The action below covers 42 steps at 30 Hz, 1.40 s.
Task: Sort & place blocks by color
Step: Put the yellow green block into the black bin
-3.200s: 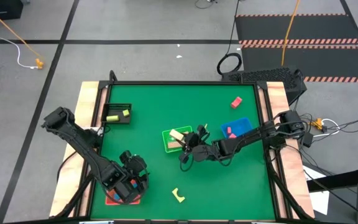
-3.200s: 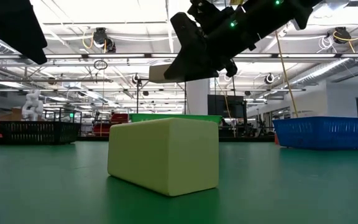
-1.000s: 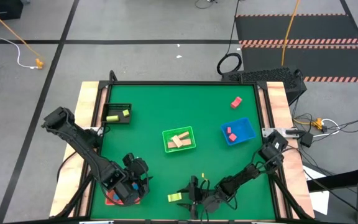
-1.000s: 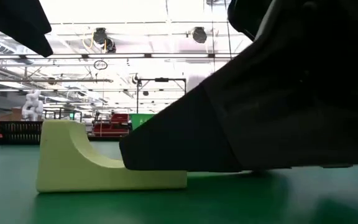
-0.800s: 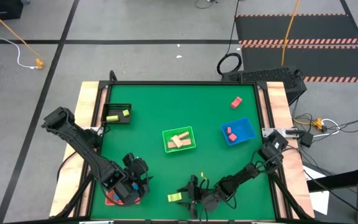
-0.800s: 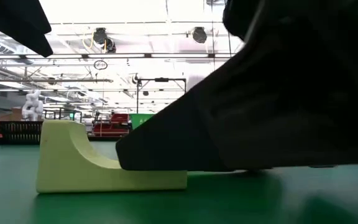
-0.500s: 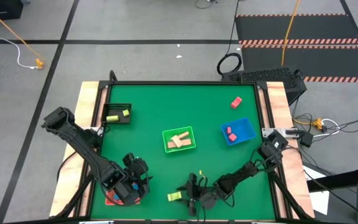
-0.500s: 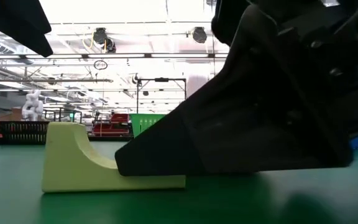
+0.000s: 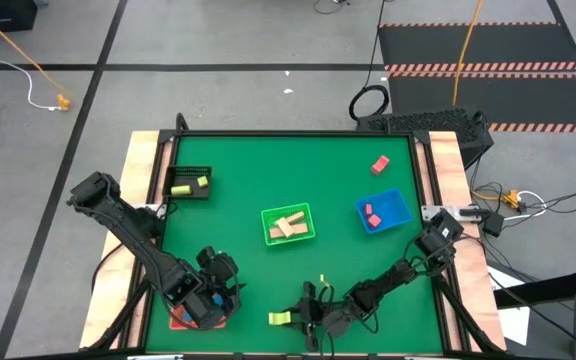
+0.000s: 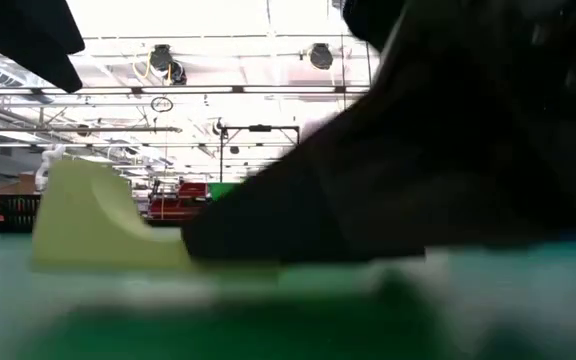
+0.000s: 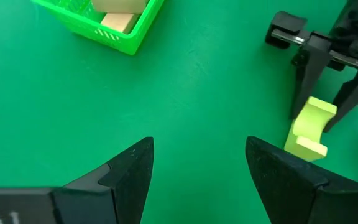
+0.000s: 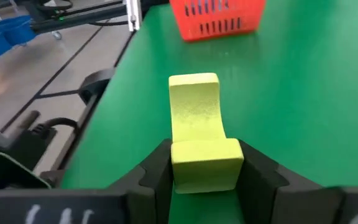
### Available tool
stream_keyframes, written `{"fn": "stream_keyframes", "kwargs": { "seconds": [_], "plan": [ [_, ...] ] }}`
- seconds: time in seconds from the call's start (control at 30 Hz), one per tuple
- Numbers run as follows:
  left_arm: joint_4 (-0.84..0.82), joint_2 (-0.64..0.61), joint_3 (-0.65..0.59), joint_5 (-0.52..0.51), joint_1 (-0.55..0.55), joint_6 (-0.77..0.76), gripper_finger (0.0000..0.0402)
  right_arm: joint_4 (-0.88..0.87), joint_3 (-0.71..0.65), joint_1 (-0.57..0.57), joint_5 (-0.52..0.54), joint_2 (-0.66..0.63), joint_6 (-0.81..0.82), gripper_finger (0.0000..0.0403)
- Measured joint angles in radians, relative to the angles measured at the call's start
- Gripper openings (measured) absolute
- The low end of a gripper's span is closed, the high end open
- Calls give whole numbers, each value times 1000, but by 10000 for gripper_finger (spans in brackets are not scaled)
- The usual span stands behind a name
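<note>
A yellow-green arch block (image 9: 280,318) lies hollow side up near the table's near edge; it also shows in the right wrist view (image 12: 194,106) and the low view (image 10: 98,220). My right gripper (image 9: 296,318) is shut on its right end. My left gripper (image 9: 216,292) is open and empty above the red tray (image 9: 180,322) at the near left; its fingers (image 11: 129,168) stand wide apart over bare green table. A red block (image 9: 380,164) lies loose at the far right. My right gripper pinches the arch's near end (image 12: 205,163) between its two fingers (image 12: 157,168). The fingers come about level from the table's right and point left, along the arch. The arch stretches out beyond the fingertips, hollow up. Blur in the low view hides whether it rests on the table.
A green tray (image 9: 288,224) with cream blocks stands mid-table. A blue tray (image 9: 382,210) with red blocks is at the right. A black tray (image 9: 190,183) with yellow-green blocks is at the far left. Bare green table lies between the trays.
My right gripper stays low at the arch near the table's near edge. In the low view the arch now stands a little higher and further left than half a second ago, and is blurred. My left arm has kept still.
</note>
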Motion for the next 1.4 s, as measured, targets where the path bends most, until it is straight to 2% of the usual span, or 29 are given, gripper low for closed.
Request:
{"fn": "stream_keyframes", "kwargs": {
  "seconds": [0.33, 0.47, 0.6, 0.8, 1.03, 1.4],
  "plan": [
    [49, 0, 0, 41, -26, 15, 255, -30, 0, -26, 96, -154, -346, 117],
    [147, 0, 0, 21, -9, 33, 255, -61, 0, -52, 135, -207, -469, 117],
    [288, 0, 0, 19, 19, 156, 255, -81, 0, -80, 148, -234, -581, 117],
    [363, 0, 0, 24, 38, 268, 255, -97, -1, -88, 150, -244, -671, 117],
    [382, 0, 0, 23, 55, 263, 255, -113, -1, -89, 228, -242, -707, 117],
    [410, -4, 0, 56, 65, 263, 255, -32, 0, -91, 228, -244, -855, 117]
  ]
}}
